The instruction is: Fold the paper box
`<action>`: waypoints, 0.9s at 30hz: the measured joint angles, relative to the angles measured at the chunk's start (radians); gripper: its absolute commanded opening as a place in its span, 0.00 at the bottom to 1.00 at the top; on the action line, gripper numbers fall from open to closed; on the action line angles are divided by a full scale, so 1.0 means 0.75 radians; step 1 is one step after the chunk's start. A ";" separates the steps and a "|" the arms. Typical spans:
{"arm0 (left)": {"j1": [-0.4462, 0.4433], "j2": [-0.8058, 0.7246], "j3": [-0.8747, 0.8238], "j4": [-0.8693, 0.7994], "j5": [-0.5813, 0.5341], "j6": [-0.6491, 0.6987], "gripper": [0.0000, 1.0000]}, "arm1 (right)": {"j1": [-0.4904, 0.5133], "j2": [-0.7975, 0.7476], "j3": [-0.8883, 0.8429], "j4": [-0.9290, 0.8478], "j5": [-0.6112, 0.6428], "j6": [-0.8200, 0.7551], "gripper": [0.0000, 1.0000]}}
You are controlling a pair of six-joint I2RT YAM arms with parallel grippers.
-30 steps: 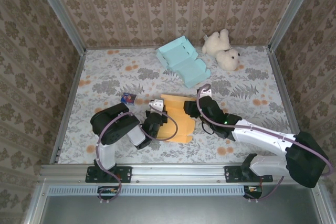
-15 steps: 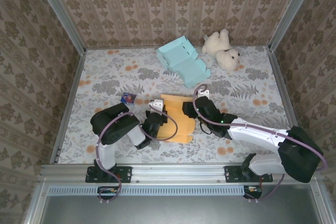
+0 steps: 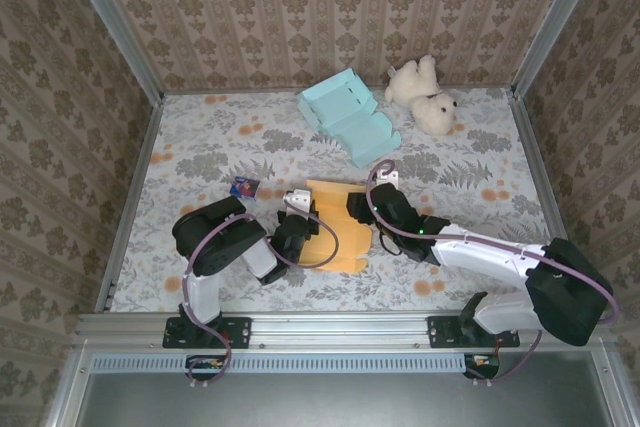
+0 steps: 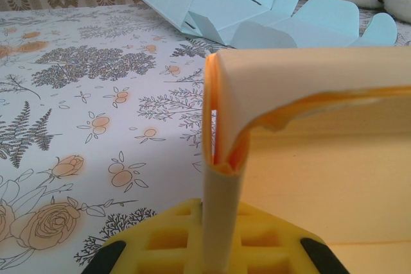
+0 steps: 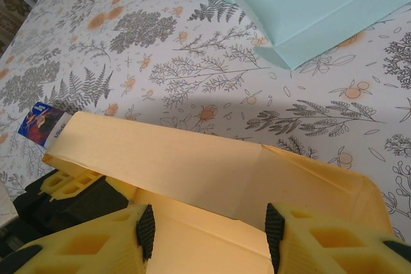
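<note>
**A:** Start at the left gripper (image 3: pixel 302 217). How does it stand?

**B:** Clenched on the yellow paper box (image 3: pixel 340 239). Seen from its own wrist, the sheet's curled left edge runs down between the yellow pads (image 4: pixel 160 245) and is pinched there.

**A:** And the right gripper (image 3: pixel 360 209)?

**B:** Released, with its jaws standing apart over the right part of the same sheet. Flat paper lies between its fingers (image 5: pixel 83 242), and a raised flap (image 5: pixel 192 158) crosses just ahead of both of them.

**A:** Where does the box itself lie?

**B:** On the floral table (image 3: pixel 200 147), towards the near edge and between the two arms. It is mostly unfolded.

**A:** What else is around?

**B:** A small card (image 3: pixel 245 187) lies just behind and to the left of the left gripper, apart from the sheet. Farther back is an opened pale blue box (image 3: pixel 350 122), well clear of the yellow one. A white plush bear (image 3: pixel 425 95) lies beside it, near the back wall.

**A:** What stands in the way?

**B:** The raised flap stands between the right gripper and the pale blue box. In the left wrist view, the curled edge hides much of the table to the right.
</note>
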 measured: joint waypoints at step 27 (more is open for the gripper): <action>0.003 0.000 0.000 -0.002 -0.027 -0.011 0.00 | -0.002 0.075 -0.046 0.256 -0.112 0.053 0.52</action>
